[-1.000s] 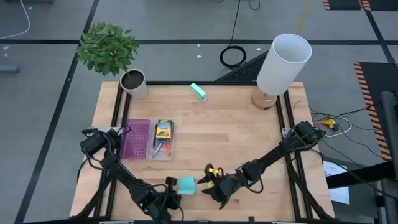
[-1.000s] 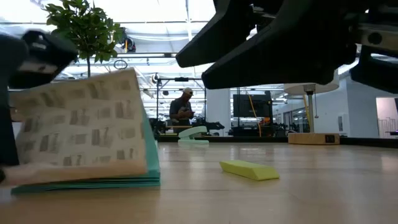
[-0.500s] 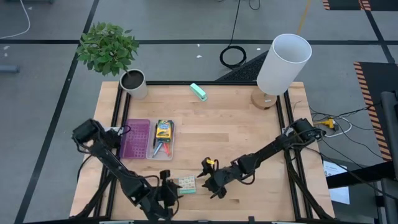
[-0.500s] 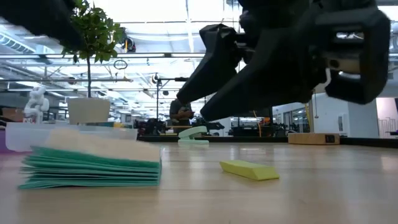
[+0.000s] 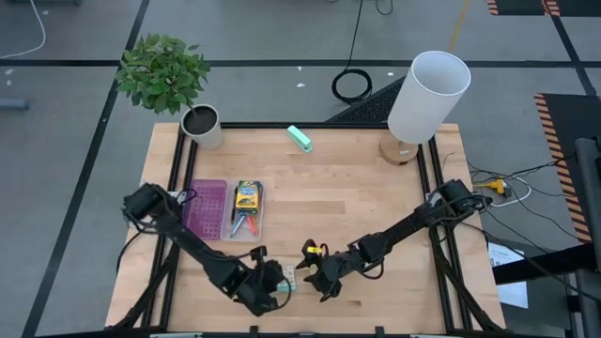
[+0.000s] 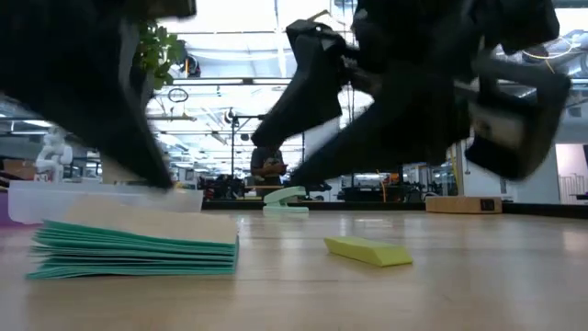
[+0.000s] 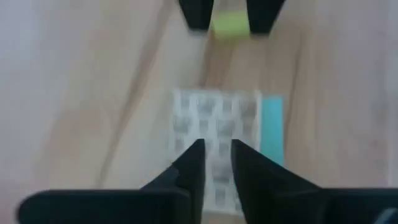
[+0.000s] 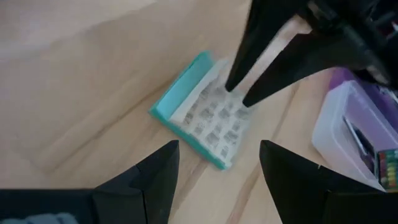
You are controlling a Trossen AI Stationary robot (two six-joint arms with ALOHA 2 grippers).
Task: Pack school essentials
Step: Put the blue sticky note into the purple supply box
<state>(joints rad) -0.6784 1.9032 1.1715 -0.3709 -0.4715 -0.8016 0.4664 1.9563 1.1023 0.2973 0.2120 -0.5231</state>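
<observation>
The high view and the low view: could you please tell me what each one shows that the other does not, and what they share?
Only the high view shows the purple-and-clear case holding the crayon box, plus the white lamp. Only the low view shows the patterned pad lying flat as a stack of teal-edged sheets, and a person far behind the table. Both show the small yellow piece, the teal block and the arms.
</observation>
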